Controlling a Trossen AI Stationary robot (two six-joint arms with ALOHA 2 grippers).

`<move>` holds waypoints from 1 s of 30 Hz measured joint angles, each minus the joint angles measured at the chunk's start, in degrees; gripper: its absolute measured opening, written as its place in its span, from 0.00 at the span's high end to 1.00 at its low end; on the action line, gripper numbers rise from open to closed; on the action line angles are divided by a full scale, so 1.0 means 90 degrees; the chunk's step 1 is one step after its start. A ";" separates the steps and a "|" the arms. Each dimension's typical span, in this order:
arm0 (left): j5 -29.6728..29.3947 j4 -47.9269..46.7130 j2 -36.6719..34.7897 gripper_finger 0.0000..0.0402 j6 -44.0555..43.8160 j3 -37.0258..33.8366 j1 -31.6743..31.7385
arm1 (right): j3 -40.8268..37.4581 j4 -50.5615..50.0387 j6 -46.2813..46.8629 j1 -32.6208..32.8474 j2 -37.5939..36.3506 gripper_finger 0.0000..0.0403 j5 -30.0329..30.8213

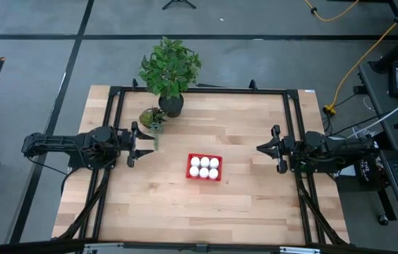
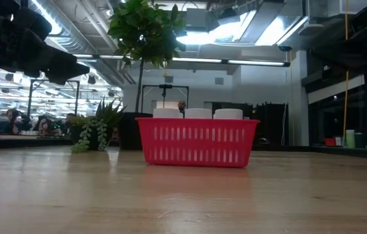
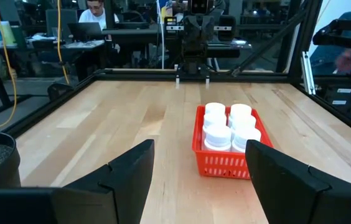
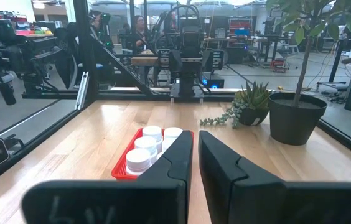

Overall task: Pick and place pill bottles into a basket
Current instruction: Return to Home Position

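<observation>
The red basket (image 1: pixel 189 169) stands at the middle of the table, and also shows in the low view (image 2: pixel 198 142). Several white pill bottles (image 1: pixel 204 166) stand upright inside it, packed side by side, their caps (image 2: pixel 198 113) above the rim. My left gripper (image 1: pixel 151 141) is open and empty, above the table to the left of the basket; its wrist view shows the basket (image 3: pixel 222 163) ahead between the fingers. My right gripper (image 1: pixel 258 148) is shut and empty, to the right of the basket (image 4: pixel 121 171).
A tall leafy plant in a dark pot (image 1: pixel 171 104) and a small succulent (image 1: pixel 151 117) stand at the far edge, just beyond my left gripper. A black frame (image 1: pixel 287 106) runs along the table's left, right and far sides. People sit at desks beyond the table.
</observation>
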 joint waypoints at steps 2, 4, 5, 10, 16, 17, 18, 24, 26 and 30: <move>0.0000 0.0000 0.0000 0.39 0.0000 0.0000 0.0000 | 0.0000 0.0000 0.0001 -0.0001 0.0000 0.92 0.0001; 0.0000 0.0000 0.0000 0.39 0.0002 0.0000 0.0000 | 0.0000 0.0002 0.0002 -0.0001 0.0000 0.92 0.0000; 0.0000 0.0000 0.0000 0.39 0.0001 0.0000 0.0000 | 0.0000 0.0001 0.0002 0.0000 0.0000 0.92 0.0000; 0.0000 0.0000 0.0000 0.39 0.0002 0.0000 0.0000 | 0.0000 0.0002 0.0002 -0.0002 0.0000 0.92 0.0000; 0.0000 0.0000 0.0000 0.39 0.0001 0.0000 0.0000 | 0.0000 -0.0001 0.0001 -0.0001 0.0000 0.92 0.0000; 0.0000 0.0000 0.0000 0.39 0.0001 0.0000 0.0000 | 0.0000 0.0002 0.0000 -0.0002 0.0000 0.92 0.0000; 0.0000 0.0000 0.0000 0.39 0.0002 0.0000 0.0000 | 0.0000 0.0002 0.0000 0.0006 0.0000 0.92 0.0002; 0.0002 0.0002 0.0000 0.39 0.0002 0.0000 0.0000 | 0.0007 -0.0003 0.0000 0.0507 -0.0005 0.92 -0.0045; 0.0002 0.0000 0.0000 0.39 0.0002 0.0000 0.0000 | 0.0007 -0.0004 0.0000 0.0542 -0.0005 0.92 -0.0046; 0.0002 -0.0014 0.0002 0.39 0.0002 0.0000 0.0000 | 0.0007 -0.0006 0.0000 0.0542 -0.0005 0.92 -0.0046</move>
